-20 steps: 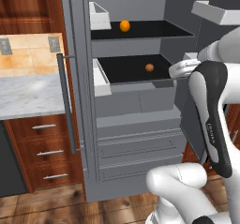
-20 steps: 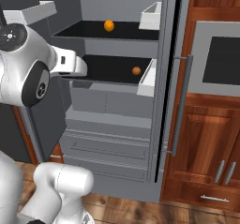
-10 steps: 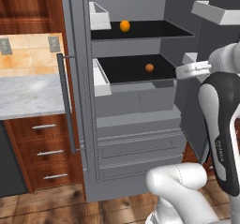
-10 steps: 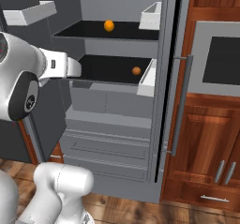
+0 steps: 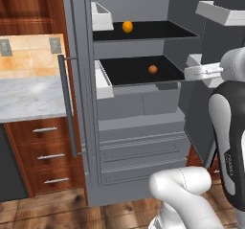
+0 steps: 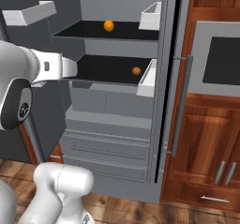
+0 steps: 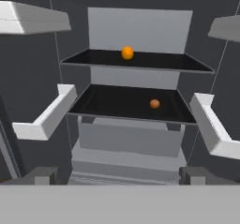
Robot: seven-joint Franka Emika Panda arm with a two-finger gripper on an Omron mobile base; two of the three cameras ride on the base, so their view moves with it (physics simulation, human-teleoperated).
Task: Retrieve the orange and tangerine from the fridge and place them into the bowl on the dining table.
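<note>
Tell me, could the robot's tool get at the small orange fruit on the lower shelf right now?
Probably yes. The fridge doors stand open, the tool is open and faces the shelves, and nothing sits in front of the fruit on the lower black shelf. It must reach further in.

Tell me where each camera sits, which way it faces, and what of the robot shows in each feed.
Left base view: behind the arm on its left, facing the open fridge; the arm rises at lower right.
Right base view: behind on the right, facing the same fridge; the arm crosses the left side.
Hand view: on the hand, looking straight into the shelves; the open claw tips sit at the bottom.
All three share the upper fruit and the lower fruit.
</note>
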